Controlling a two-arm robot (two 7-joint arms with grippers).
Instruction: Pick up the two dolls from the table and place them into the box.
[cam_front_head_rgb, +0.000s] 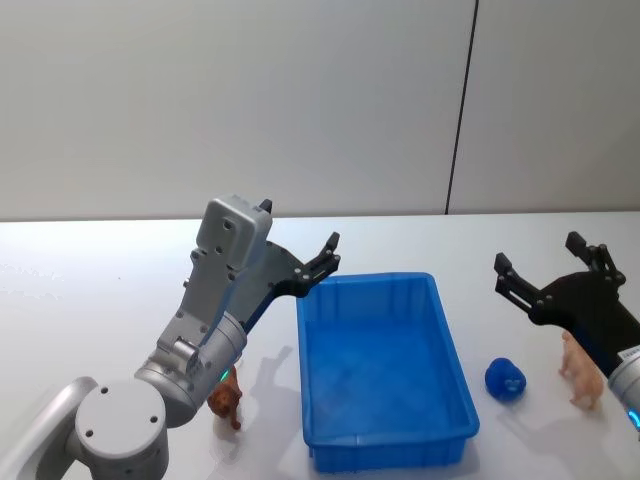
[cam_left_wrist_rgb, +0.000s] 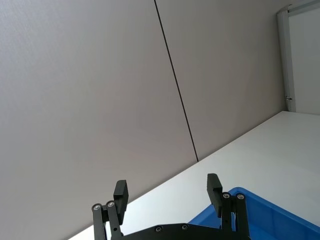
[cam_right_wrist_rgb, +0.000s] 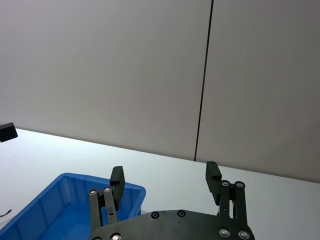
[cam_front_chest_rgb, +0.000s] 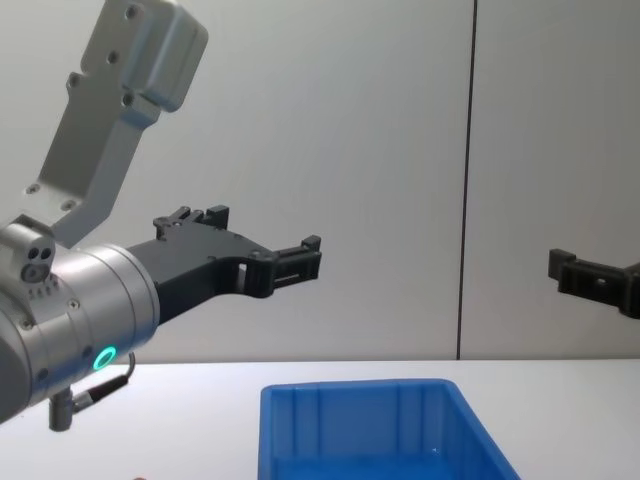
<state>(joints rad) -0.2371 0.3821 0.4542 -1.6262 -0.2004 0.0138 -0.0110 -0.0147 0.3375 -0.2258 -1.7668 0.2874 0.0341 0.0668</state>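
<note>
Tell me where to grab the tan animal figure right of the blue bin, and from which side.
Take the tan animal figure across its torso, coming down from above with the open right gripper. It stands upright on its legs, so the torso is probably the steadiest part, and the blue toy close beside it crowds a sideways approach.

Left gripper (cam_left_wrist_rgb: 167, 191) spread wide; box (cam_left_wrist_rgb: 275, 217) corner near.

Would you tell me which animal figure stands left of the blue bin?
The dark reddish-brown figure, near the blue bin's front left corner. The pale tan figure stands right of the bin, beyond a small blue toy.
</note>
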